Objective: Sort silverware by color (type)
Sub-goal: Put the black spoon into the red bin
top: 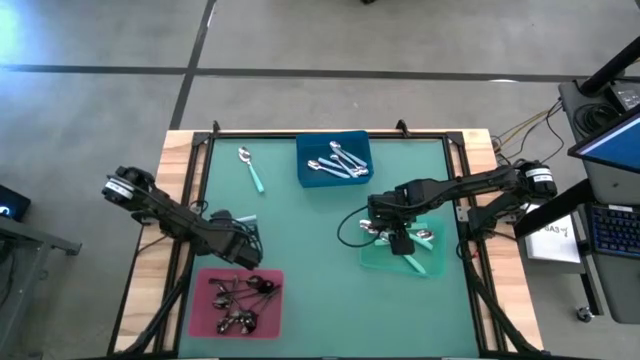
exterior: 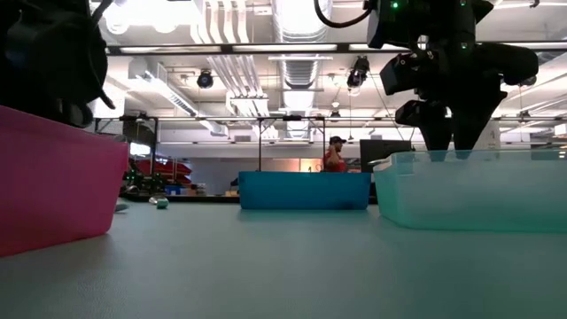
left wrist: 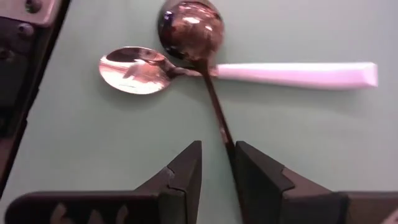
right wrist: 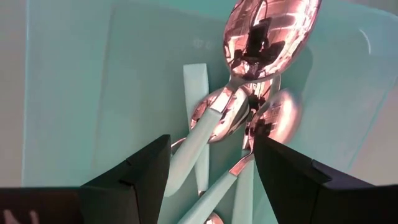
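My left gripper hovers over the mat beyond the pink tray, which holds several dark-handled spoons. It is part open around a dark-handled spoon. One teal-handled spoon lies flat on the mat beyond it. My right gripper is open and reaches down into the green tray, above several teal-handled spoons lying in it. Silver spoons with pale blue handles lie in the blue tray. My left gripper does not yet hold the dark-handled spoon by its handle, which runs between the two fingers along the inner side of one fingertip. The fingers lie along the handle. The bowl sticks out ahead of them, lying across another spoon on the mat.
The blue tray stands at the far middle of the mat, the pink tray near left, the green tray right of centre. A black frame edges the mat. A monitor and keyboard stand off the right edge. A person stands far behind.
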Controlling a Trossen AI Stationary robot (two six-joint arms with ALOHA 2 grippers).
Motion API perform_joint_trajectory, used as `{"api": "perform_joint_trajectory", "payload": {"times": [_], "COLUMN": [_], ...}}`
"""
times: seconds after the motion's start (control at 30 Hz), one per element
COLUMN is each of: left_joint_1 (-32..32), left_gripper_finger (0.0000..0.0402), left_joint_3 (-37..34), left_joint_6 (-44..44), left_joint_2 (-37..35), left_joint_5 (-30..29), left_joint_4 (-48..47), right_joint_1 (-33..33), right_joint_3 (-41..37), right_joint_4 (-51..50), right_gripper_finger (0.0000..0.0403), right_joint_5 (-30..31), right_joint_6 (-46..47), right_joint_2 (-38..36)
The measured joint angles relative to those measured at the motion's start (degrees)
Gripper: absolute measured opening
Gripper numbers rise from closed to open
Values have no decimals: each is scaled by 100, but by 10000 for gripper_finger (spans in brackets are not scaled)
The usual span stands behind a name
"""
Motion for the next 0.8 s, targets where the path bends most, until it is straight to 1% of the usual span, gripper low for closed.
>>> {"api": "perform_joint_trajectory", "payload": {"times": [0.33, 0.53, 0.8], "left_joint_1": [22, 22, 12], "left_gripper_finger": [82, 82, 81], "left_joint_3": [-308, -236, -326], "left_joint_6": [-7, 15, 203], "left_joint_2": [2, -38, -5], "left_joint_5": [-182, -136, -101], "left_joint_4": [544, 374, 549], "right_joint_1": [0, 0, 0], "right_joint_3": [0, 0, 0], "right_joint_4": [40, 92, 165], "right_gripper_finger": [219, 219, 219], "right_joint_5": [-1, -6, -5], "right_joint_6": [-5, 15, 18], "right_joint_2": [0, 0, 0]}}
